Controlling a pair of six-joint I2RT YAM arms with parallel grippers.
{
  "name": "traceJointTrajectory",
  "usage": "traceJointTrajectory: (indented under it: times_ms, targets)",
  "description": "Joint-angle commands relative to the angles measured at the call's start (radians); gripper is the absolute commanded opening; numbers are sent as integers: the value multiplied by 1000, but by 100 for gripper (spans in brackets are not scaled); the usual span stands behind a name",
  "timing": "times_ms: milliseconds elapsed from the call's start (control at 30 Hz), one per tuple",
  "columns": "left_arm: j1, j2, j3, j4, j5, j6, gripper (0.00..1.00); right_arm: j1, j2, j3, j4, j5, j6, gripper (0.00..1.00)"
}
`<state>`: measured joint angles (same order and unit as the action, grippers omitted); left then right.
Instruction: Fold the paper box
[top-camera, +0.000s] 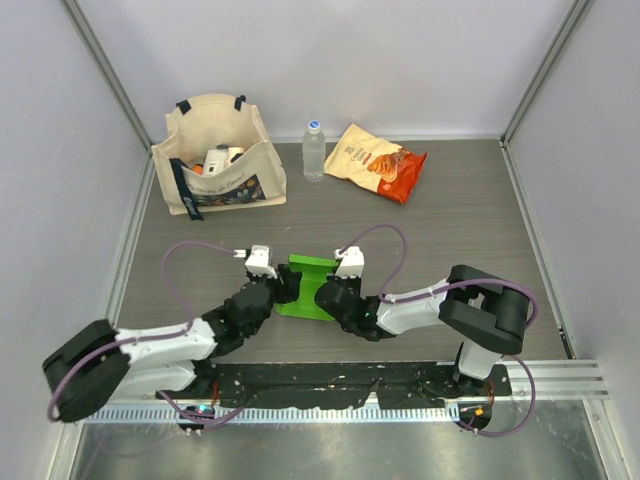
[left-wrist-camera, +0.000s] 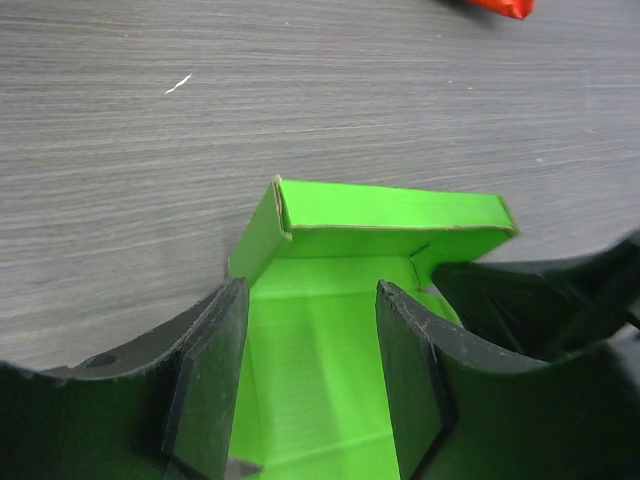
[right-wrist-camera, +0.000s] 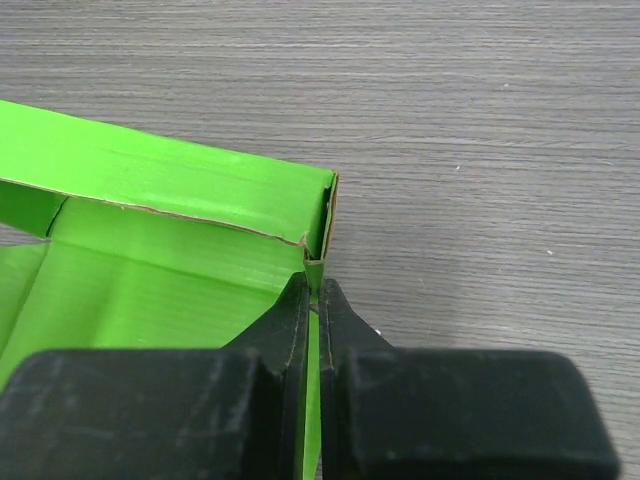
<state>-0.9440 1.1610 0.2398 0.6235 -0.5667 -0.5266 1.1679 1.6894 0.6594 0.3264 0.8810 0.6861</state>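
The bright green paper box (top-camera: 308, 285) lies as a shallow tray on the table between my two grippers. In the left wrist view its floor (left-wrist-camera: 320, 340) and raised far wall (left-wrist-camera: 390, 210) show. My left gripper (left-wrist-camera: 310, 290) is open: one finger (left-wrist-camera: 215, 370) is at the box's left wall and the other finger (left-wrist-camera: 410, 370) is over the floor. It sits at the box's left side in the top view (top-camera: 285, 290). My right gripper (right-wrist-camera: 314, 285) is shut on the thin right wall (right-wrist-camera: 316, 270), near the far corner. It sits at the box's right side in the top view (top-camera: 333, 292).
A canvas tote bag (top-camera: 215, 160) holding items stands at the back left. A water bottle (top-camera: 314, 150) and an orange snack bag (top-camera: 378, 160) are behind the box. Grey walls enclose the table. A metal rail (top-camera: 330, 410) runs along the near edge.
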Motion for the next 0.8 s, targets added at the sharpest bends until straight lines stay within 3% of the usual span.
traceJointTrajectory:
  times_ms: [0,133,233,333,367,467,600,767]
  targets:
    - [17,-225,-39,-281,76,-23,57,6,-22,34,-12,9,-5,6]
    - [36,-467,-37,-487,24,-18,60,6,-48,26,-24,-25,-49,16]
    - [77,-543,-34,-583,47,-38,61,4,-65,23,-65,-45,-80,28]
    - [114,-589,-31,-628,85,-101,63,6,-100,29,-131,-88,-115,44]
    - [126,-590,-28,-648,109,-113,63,6,-134,28,-154,-99,-117,55]
    - [131,-572,-2,-653,146,-153,63,4,-230,10,-251,-164,-108,70]
    - [131,-546,35,-656,186,-129,60,-17,-370,-27,-400,-293,-71,73]
    - [134,-566,131,-737,188,17,56,-187,-505,-158,-334,-801,4,73]
